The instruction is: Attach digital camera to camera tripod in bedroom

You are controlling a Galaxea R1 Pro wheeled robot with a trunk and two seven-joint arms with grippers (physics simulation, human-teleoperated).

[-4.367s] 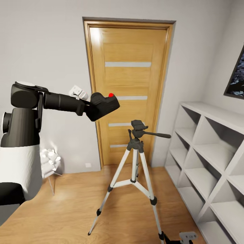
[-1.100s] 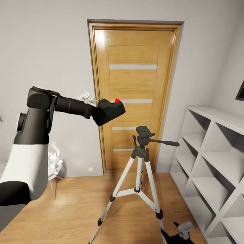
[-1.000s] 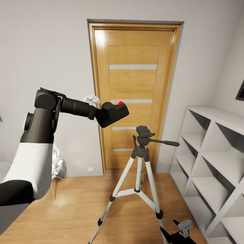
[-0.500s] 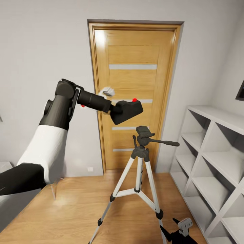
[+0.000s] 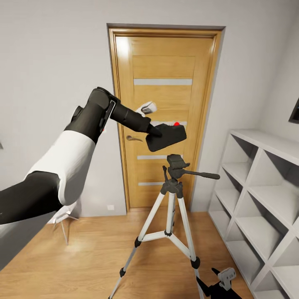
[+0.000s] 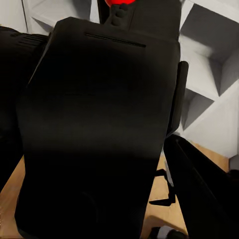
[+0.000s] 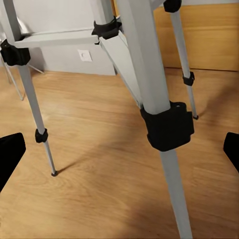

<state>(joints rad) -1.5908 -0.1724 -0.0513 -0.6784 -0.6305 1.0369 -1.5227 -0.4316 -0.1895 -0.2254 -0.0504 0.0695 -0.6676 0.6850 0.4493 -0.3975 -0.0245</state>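
While my left claw (image 5: 154, 132) grips the digital camera (image 5: 166, 137) at frame centre, tilted, it sits just above the camera tripod (image 5: 171, 204) head, not touching. My right claw (image 5: 220, 283), lower right, stands wide open near a tripod leg on the wood floor (image 5: 91, 253).

Matt black plastic digital camera (image 5: 166, 137); camera tripod (image 5: 170, 216) legs of smooth silvery metal; glossy oak door (image 5: 164, 104); wood-plank floor (image 5: 95, 257).

Open air separates the left gripper (image 5: 154, 132), clamped on the digital camera (image 5: 167, 136), from the camera tripod (image 5: 171, 182) head just below; door (image 5: 164, 116) stands behind, shelving (image 5: 265, 199) beyond.
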